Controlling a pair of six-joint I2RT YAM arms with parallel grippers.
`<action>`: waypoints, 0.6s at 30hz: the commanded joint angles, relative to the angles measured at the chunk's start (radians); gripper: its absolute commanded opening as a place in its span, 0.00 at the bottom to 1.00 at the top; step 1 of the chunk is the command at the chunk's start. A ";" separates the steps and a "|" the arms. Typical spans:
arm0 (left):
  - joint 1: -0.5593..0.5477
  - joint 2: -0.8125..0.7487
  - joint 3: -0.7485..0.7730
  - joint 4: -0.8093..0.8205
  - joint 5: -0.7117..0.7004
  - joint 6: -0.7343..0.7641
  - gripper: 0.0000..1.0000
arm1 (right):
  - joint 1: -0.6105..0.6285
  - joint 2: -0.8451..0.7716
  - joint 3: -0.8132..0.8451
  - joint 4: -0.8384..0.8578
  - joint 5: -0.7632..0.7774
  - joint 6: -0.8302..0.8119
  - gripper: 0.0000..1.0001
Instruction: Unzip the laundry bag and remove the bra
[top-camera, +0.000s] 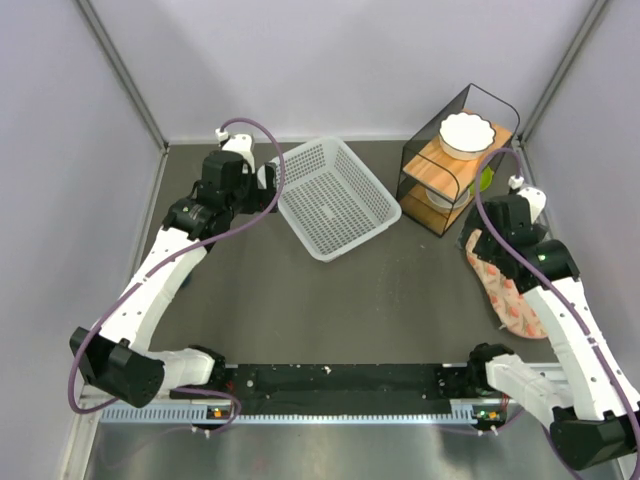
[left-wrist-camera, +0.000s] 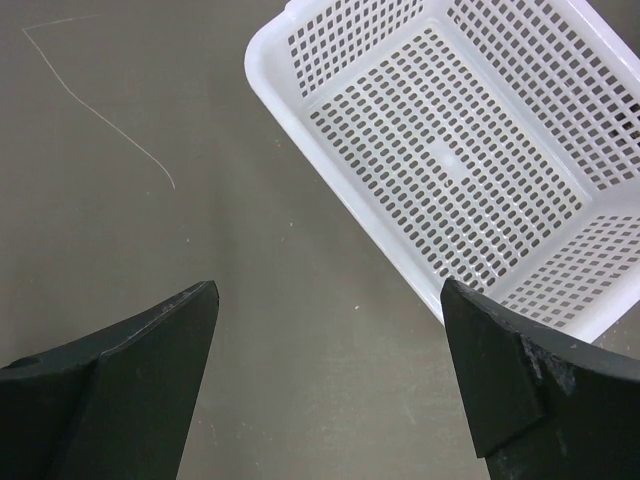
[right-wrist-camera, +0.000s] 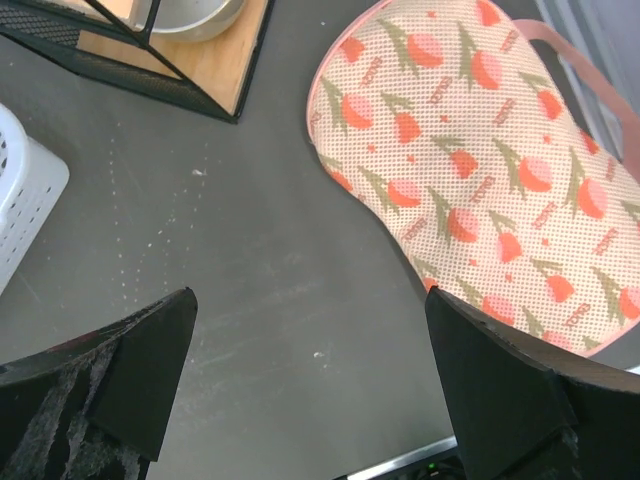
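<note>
I'm hovering the right hand (right-wrist-camera: 310, 320) wide open just beside the bag (right-wrist-camera: 480, 170) — it's lying on the worktop (right-wrist-camera: 250, 250) at far right, looking zipped, bra not in view. Approach step, I reckon; next needs finding the zip pull, which I can't see. Left hand (left-wrist-camera: 330, 310) also wide, idling nr the basket (left-wrist-camera: 450, 160).

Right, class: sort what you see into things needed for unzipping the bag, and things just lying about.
Needed: laundry bag; right hand, open near it.
Lying about: white basket; shelf rack; white bowl on top.
</note>
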 joint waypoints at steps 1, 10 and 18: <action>0.004 -0.007 0.044 0.004 0.026 0.006 0.99 | 0.003 -0.025 -0.032 0.097 -0.036 -0.019 0.99; 0.002 0.010 0.023 -0.012 0.156 0.000 0.99 | -0.182 0.029 -0.144 0.166 -0.088 -0.042 0.99; 0.002 0.033 -0.003 0.011 0.302 -0.025 0.98 | -0.431 0.105 -0.278 0.361 -0.257 0.008 0.99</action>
